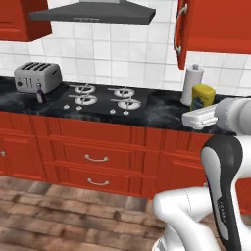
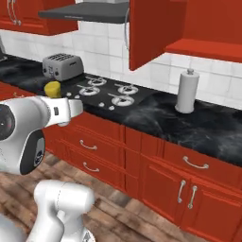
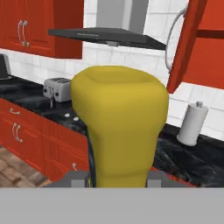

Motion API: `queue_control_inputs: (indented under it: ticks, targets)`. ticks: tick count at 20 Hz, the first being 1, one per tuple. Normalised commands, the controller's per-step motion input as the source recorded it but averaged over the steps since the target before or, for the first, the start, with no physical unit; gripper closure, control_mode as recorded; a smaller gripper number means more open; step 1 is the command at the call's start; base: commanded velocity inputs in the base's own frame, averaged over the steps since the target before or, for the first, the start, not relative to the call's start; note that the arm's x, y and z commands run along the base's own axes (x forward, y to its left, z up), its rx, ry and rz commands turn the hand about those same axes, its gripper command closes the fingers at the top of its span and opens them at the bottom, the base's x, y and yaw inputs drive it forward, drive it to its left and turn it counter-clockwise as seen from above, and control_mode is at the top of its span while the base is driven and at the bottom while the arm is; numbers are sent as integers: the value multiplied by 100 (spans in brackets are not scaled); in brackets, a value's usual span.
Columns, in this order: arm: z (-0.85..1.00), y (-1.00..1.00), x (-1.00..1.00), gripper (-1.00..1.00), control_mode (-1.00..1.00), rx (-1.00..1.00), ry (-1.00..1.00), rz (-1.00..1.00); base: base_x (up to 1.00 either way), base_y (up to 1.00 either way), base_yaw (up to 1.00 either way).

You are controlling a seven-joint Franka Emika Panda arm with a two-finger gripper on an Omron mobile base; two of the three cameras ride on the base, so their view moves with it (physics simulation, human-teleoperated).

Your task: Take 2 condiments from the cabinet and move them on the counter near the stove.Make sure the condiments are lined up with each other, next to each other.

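Observation:
My gripper (image 3: 118, 177) is shut on the yellow squeeze bottle (image 3: 118, 127), which looms large in the hand view. In the left base view the yellow bottle (image 1: 202, 95), blue label showing, rises from the hand at the counter's (image 1: 162, 110) front edge, right of the stove (image 1: 103, 98). From the right base view its yellow top (image 2: 53, 89) pokes above the white wrist. A small dark bottle (image 1: 39, 95) stands on the counter in front of the toaster, left of the stove. The red cabinet (image 2: 203, 49) hangs open above, its door (image 2: 151, 28) swung out.
A grey paper-towel cylinder (image 1: 192, 83) stands on the counter right of the stove, close behind the held bottle. The silver toaster (image 1: 37, 76) sits at the left. A dark range hood (image 1: 93, 14) hangs over the burners. Red drawers (image 1: 95, 157) run below.

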Motion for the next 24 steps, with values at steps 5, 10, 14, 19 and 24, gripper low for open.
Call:
queue_control_inputs:
  ticks: [5, 10, 14, 19, 24]
  targets:
    - [0, 0, 0, 100, 100, 0, 0, 0, 0, 84, 69]
    - [0, 0, 0, 100, 100, 0, 0, 0, 62, 47, 29]
    - [0, 0, 0, 100, 100, 0, 0, 0, 91, 30, 0]
    - [0, 0, 0, 100, 100, 0, 0, 0, 100, 37, -4]
    - [0, 0, 0, 100, 100, 0, 0, 0, 100, 39, -3]
